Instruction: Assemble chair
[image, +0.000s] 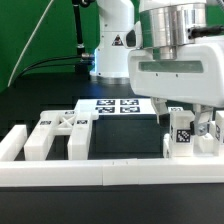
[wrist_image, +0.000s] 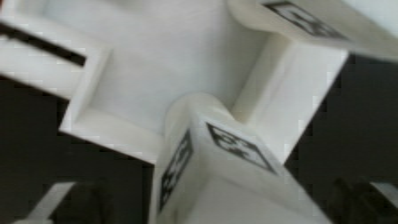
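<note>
White tagged block (image: 184, 138) between spread gripper (image: 188, 130) jaws; rail (image: 60, 172) encloses chair parts (image: 62, 132)

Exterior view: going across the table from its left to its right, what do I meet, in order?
From its left: rail → barred frame → marker board → tagged block, which sits beneath the gripper.

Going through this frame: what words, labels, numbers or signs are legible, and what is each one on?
No words or numbers can be read.
Marker board: four black-and-white square tags, patterns only, no text.
Chair block: the same kind of square tag, no text.
Triangular sticker on the arm's base: too small to read.
</note>
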